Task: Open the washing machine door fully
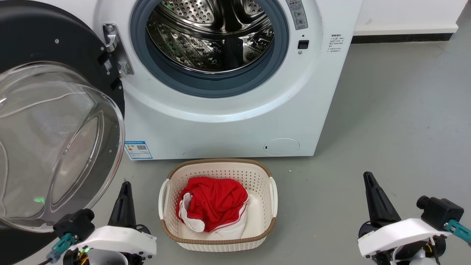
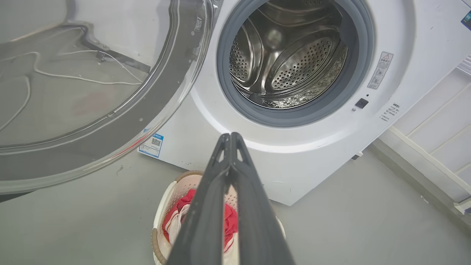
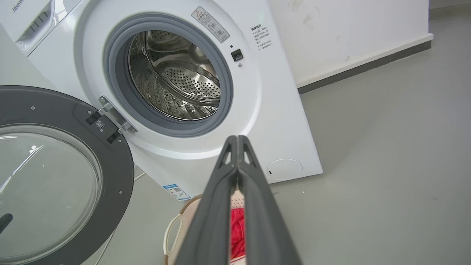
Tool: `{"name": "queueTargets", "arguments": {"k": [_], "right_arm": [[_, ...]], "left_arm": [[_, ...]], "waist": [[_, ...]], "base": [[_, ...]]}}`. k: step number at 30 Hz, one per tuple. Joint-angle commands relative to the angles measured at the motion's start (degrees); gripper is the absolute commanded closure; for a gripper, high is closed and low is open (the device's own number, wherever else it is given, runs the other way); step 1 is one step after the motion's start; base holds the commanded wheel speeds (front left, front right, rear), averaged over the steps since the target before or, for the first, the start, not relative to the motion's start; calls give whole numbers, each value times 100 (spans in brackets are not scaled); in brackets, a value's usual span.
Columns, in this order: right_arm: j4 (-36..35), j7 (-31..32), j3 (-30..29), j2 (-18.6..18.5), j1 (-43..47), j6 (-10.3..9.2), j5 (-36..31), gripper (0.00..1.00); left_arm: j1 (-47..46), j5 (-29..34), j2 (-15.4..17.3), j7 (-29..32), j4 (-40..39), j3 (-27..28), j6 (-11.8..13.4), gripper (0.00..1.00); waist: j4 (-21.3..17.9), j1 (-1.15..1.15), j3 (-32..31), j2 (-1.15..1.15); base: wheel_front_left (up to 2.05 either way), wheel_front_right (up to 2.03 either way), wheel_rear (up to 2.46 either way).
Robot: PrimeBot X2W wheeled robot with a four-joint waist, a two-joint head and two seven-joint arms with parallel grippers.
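One black-rimmed, glass-domed washing machine door (image 1: 55, 125) hangs wide open.

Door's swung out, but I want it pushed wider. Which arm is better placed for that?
Left. The washing machine door hangs on the robot's left, and the left tool sits close beside it. The right tool is across the basket, far from the door.
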Motion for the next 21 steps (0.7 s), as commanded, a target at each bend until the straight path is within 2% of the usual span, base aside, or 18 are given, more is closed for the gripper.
{"name": "queueTargets", "arguments": {"k": [1, 21], "right_arm": [[-48, 50, -37, -54, -146, -1, 326, 100], [70, 365, -191, -109, -226, -1, 2127, 100]], "left_arm": [[-157, -288, -6, 59, -61, 51, -48, 100], [-244, -1988, -39, 483, 47, 191, -217, 100]], "waist": [[3, 0, -3, 0], [32, 0, -38, 0]], "base": [[0, 0, 0], [0, 0, 0]]}}
